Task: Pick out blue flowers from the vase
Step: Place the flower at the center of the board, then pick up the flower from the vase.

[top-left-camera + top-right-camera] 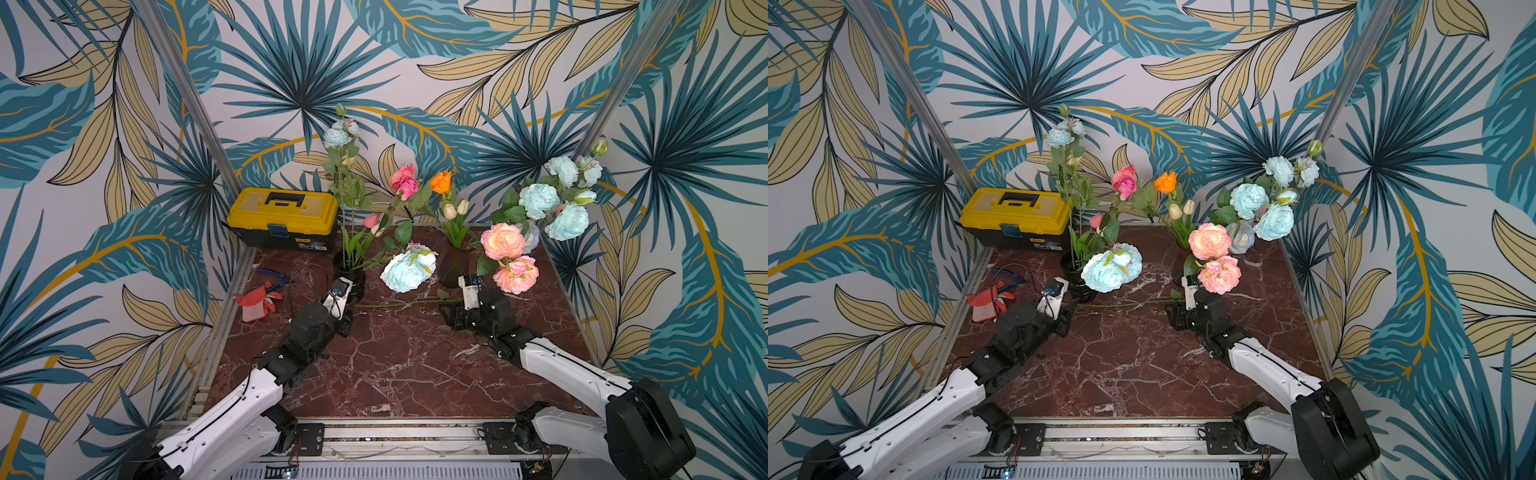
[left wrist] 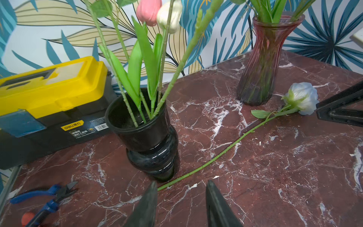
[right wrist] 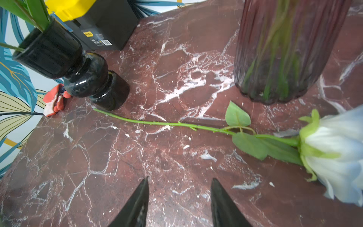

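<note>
Blue flowers (image 1: 539, 200) rise over both vases; none is gripped. Far-left corner of the desk (image 1: 395, 374): a yellow toolbox (image 1: 283, 216). Along the left edge lie blue-handled pliers (image 2: 59, 192) and a red glove (image 1: 257, 301).

Left gripper (image 2: 181, 181): claw apart and empty, low over the desk just before the black vase (image 2: 149, 137). The cut stem end of a pale bluish-white rose (image 2: 302, 98) lies just beside one finger.

Black vase: it holds a tall stem topped by small blue blooms (image 1: 337, 136), a pink tulip (image 2: 149, 11) and a white tulip (image 2: 170, 15). A thick stem leans rightward and appears to carry the large blue bloom (image 1: 409, 266) hanging between the vases.

Desk centre: the rose lies flat outside both vases, its stem running between the grippers.

Right gripper (image 3: 180, 178): claw apart and empty, beside the rose head, just before the pink glass vase (image 2: 261, 64) and near the peach peonies (image 1: 503, 241).

Far-right corner: a cluster of blue blooms (image 1: 567, 220) stands high; its stems are hidden by leaves.

Likely hazards:
- A sideways pull on the leaning stem could tip the narrow black vase.
- Tulips sharing the vase mouth could be dragged out with it.
- The right arm, rising, could snag the peonies.
- Either claw could sweep the loose rose across the desk.
</note>
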Controlling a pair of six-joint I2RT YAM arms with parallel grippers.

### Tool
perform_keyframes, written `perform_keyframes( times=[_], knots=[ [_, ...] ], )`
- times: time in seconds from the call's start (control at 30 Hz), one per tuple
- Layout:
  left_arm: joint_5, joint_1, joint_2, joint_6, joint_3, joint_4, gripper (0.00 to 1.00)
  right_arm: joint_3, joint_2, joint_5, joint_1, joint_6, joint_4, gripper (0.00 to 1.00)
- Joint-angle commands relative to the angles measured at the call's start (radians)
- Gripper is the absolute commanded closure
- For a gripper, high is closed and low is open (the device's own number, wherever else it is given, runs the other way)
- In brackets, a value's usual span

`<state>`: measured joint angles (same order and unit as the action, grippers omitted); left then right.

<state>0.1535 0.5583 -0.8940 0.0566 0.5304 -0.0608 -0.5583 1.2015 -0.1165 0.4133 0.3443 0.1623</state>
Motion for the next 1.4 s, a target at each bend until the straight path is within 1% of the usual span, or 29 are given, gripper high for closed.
perform_keyframes(
  times=[0.0,0.17,0.3,0.47,0.83,1.1,1.3,1.37],
  knots=[
    [-0.063,-0.017,-0.057,0.057,0.074,-0.072,0.60,-0.028,0.023,0.010,0.004,-0.006,0.040,0.49],
    [-0.104,-0.036,-0.139,0.081,0.135,-0.108,0.61,-0.037,0.058,0.002,0.005,-0.002,0.063,0.49],
    [-0.144,-0.051,-0.194,0.091,0.169,-0.123,0.64,-0.038,0.079,0.001,0.005,0.003,0.083,0.49],
    [-0.170,-0.065,-0.241,0.099,0.206,-0.139,0.71,-0.047,0.101,-0.001,0.005,0.002,0.093,0.50],
    [-0.227,-0.085,-0.314,0.114,0.271,-0.156,0.81,-0.077,0.136,-0.004,0.005,-0.015,0.100,0.50],
    [-0.257,-0.087,-0.362,0.111,0.319,-0.159,0.94,-0.081,0.125,0.019,0.005,-0.034,0.096,0.51],
    [-0.262,-0.088,-0.376,0.112,0.333,-0.160,0.96,-0.083,0.129,0.015,0.005,-0.034,0.094,0.52],
    [-0.261,-0.088,-0.372,0.115,0.332,-0.160,0.99,-0.083,0.130,0.014,0.005,-0.033,0.098,0.53]
  ],
)
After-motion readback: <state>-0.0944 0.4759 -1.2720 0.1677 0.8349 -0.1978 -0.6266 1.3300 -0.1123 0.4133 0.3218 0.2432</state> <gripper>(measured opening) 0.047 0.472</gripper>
